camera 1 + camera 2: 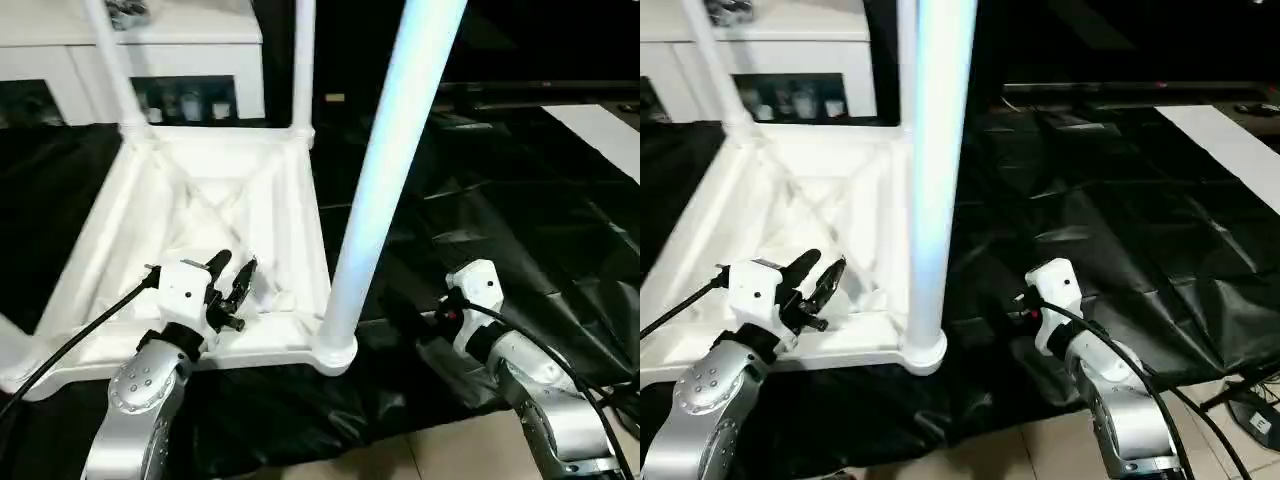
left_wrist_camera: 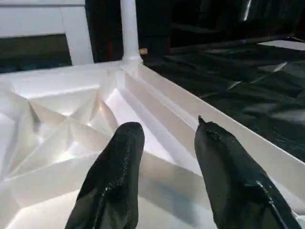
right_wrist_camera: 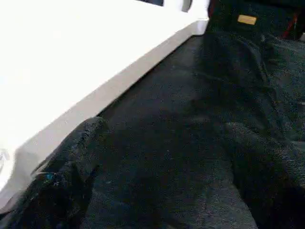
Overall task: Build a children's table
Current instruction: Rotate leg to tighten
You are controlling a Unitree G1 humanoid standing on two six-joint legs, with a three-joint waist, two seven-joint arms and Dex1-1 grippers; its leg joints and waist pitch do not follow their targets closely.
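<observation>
Left hand [image 1: 232,278] half spread, holding nothing, over upturned tabletop [image 1: 120,260]. Right hand [image 3: 157,191] wide apart on black sheet [image 1: 520,230]. Four legs [image 1: 385,170] socketed upright; could tip if near corner bumped.

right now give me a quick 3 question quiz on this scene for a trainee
1. True or false: the table top lies upside down, ribbed underside up.
2. How many legs stand in its corner sockets in the head views? A) one B) four C) none
3. Fill in: the left tool hovers over the table top with its jaws ____.

Key:
1. True.
2. B: two near legs and two far legs.
3. Open, holding nothing. The right tool is open too, over the black sheet.
</observation>
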